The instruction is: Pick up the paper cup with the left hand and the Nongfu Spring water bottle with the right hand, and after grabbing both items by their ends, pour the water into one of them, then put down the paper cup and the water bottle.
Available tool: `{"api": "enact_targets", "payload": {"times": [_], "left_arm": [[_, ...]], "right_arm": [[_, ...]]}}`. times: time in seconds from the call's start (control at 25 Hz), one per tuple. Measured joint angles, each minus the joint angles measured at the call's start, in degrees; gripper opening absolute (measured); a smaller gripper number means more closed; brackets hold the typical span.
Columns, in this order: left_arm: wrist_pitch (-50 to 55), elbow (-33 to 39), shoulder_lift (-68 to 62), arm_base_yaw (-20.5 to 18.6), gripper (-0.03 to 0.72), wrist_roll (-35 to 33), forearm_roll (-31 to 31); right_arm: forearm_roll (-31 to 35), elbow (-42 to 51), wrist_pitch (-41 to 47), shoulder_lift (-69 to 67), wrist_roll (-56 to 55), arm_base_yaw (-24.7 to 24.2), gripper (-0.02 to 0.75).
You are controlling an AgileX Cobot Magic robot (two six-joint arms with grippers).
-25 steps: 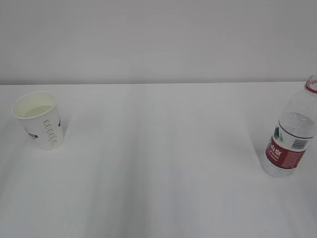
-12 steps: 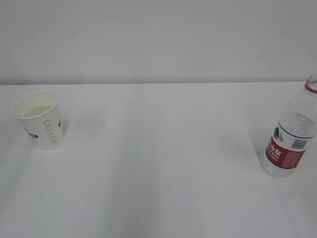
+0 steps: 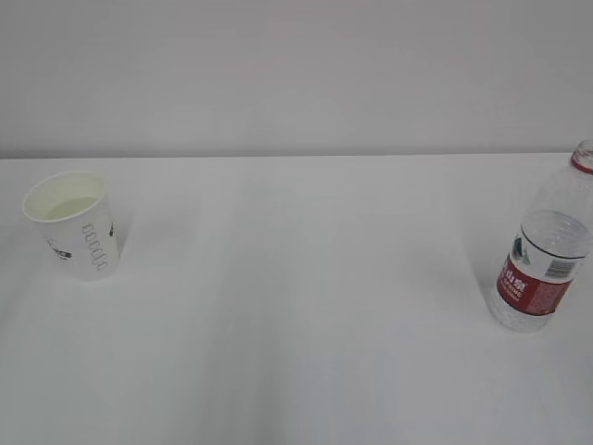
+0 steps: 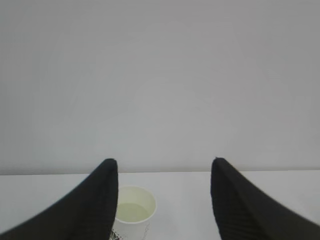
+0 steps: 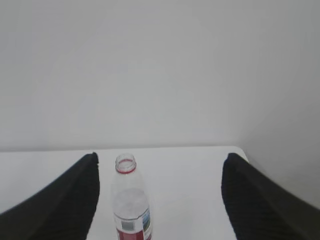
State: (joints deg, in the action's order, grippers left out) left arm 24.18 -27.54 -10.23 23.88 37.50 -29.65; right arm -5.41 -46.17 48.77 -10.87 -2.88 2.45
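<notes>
On the white desk (image 3: pixel 306 306) the paper cup (image 3: pixel 74 222) stands upright with water (image 3: pixel 72 208) inside, the uncapped Nongfu Spring water bottle (image 3: pixel 547 255) upright, well apart to its right. The left end effector (image 4: pixel 164 200) hangs spread, grasping nothing, above the cup; the right end effector (image 5: pixel 160 195) gapes wide in front of the bottle.
</notes>
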Motion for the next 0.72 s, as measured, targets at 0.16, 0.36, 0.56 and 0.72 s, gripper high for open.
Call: {"api": "enact_targets", "payload": {"times": [0.16,0.36,0.56,0.72], "left_arm": [[4.65,-0.10,2.54,0.00,0.428,0.00,1.15],[12.20,-0.12,3.38,0.00,0.413,-0.44,4.05],[17.85,-0.12,3.38,0.00,0.407,-13.61,11.01],[21.99,-0.12,3.38,0.00,0.405,-20.89,17.09]], "right_arm": [[0.88,0.00,4.07,0.37,0.73,0.00,0.575],[1.09,-0.14,8.15,0.37,1.25,0.00,0.575],[1.09,-0.14,12.61,0.37,2.88,0.00,0.575],[1.09,-0.14,15.87,0.37,2.88,0.00,0.575]]}}
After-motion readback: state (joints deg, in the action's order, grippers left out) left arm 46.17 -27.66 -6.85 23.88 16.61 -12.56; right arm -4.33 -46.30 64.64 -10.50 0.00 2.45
